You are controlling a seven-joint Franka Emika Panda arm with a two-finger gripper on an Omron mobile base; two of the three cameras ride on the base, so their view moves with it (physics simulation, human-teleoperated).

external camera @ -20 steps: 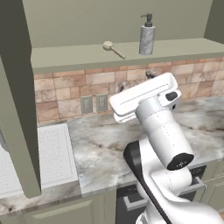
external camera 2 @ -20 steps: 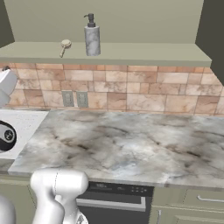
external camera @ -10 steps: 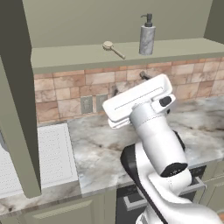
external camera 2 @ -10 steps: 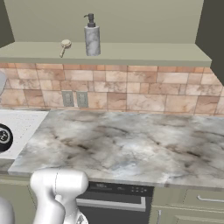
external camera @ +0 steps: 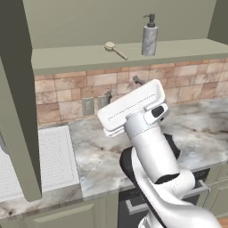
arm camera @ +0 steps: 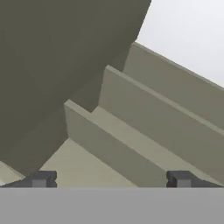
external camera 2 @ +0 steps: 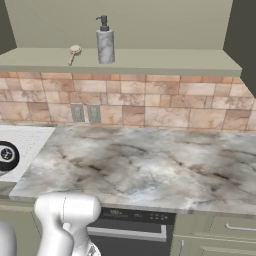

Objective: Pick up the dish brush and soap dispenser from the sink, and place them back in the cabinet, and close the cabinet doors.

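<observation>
Pincer [arm camera: 109, 179] jaws stand wide apart in the hand view, nothing between them, two dark tips far to either side at the bottom. Ahead of it: olive-green cabinet [arm camera: 144, 109] shelves seen at a tilt, stepped edges running diagonally, a dark green panel at upper left, pale wall at upper right.

Left base view: white arm [external camera: 151, 151] rises from lower right, its flat white hand turned up toward the cabinet, fingers pointing away from the camera so the jaws can't be read here. Dish brush [external camera: 115, 50] lies flat on the bottom cabinet shelf [external camera: 80, 55], round head to the left, handle angled toward the front edge. Soap dispenser [external camera: 149, 38] stands upright on the same shelf, near the brush, to its right, not touching. Open cabinet door [external camera: 18, 102] edge-on at far left. Below the shelf, brick-tile backsplash, then marble table [external camera: 98, 156]. White ribbed drainboard of the sink [external camera: 44, 160] at left on the table.

Right base view: brush [external camera 2: 73, 53] and dispenser [external camera 2: 105, 43] on the shelf [external camera 2: 165, 62], brush just left of the bottle, apart. Bottle upright, black pump on top. Marble table [external camera 2: 140, 165] below, white sink [external camera 2: 25, 145] edge at far left. Arm base [external camera 2: 65, 220] at lower left.
</observation>
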